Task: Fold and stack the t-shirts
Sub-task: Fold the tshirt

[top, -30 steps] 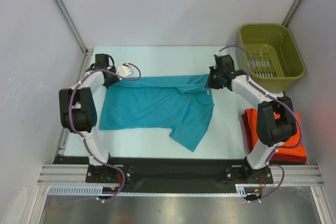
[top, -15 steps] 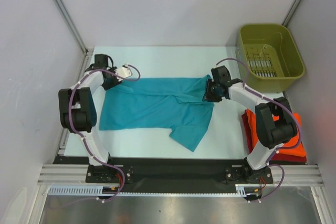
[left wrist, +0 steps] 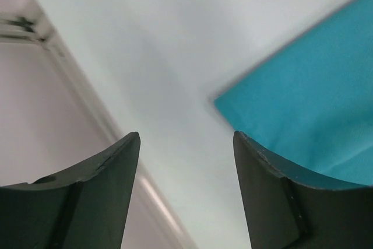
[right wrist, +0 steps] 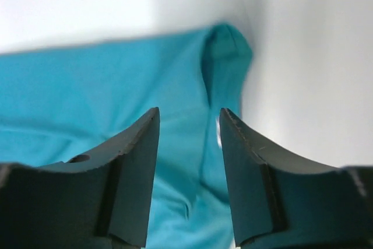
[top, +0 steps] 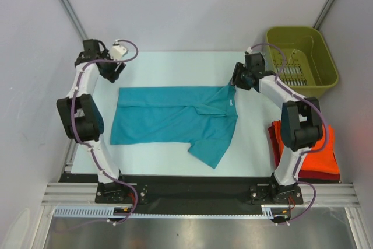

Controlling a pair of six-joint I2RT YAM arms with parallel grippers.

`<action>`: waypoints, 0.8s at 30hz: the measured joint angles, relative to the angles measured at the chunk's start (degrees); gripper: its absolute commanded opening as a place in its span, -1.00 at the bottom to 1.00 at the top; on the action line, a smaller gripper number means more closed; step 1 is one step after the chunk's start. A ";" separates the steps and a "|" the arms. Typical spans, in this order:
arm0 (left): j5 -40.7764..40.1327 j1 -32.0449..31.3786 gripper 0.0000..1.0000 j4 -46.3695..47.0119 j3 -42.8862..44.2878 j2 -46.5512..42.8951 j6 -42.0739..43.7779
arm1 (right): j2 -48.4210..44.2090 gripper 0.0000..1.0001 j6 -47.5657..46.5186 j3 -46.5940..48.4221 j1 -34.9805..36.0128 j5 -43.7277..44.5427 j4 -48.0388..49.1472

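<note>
left gripper (left wrist: pixel 186 138) sat apart, empty, with the teal shirt (top: pixel 175 115) corner just off its right finger, not touching. right gripper (right wrist: pixel 189 112) was apart too, over the other corner, nothing clamped. for the fold i'd have pinched both corners square and lifted evenly, so nothing bunched.
</note>
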 measured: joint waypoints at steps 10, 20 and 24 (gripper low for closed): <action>-5.90 -3.76 0.50 1.16 0.04 13.92 -8.70 | 14.08 -0.11 1.11 6.34 -1.01 -2.05 4.42; -8.11 -3.65 -0.99 2.56 2.78 17.09 -12.00 | 16.65 -1.00 5.18 6.05 -2.34 -3.34 9.16; -8.79 -3.69 -0.99 3.15 3.26 17.53 -13.79 | 16.68 -1.00 5.60 6.14 -3.34 -2.60 9.75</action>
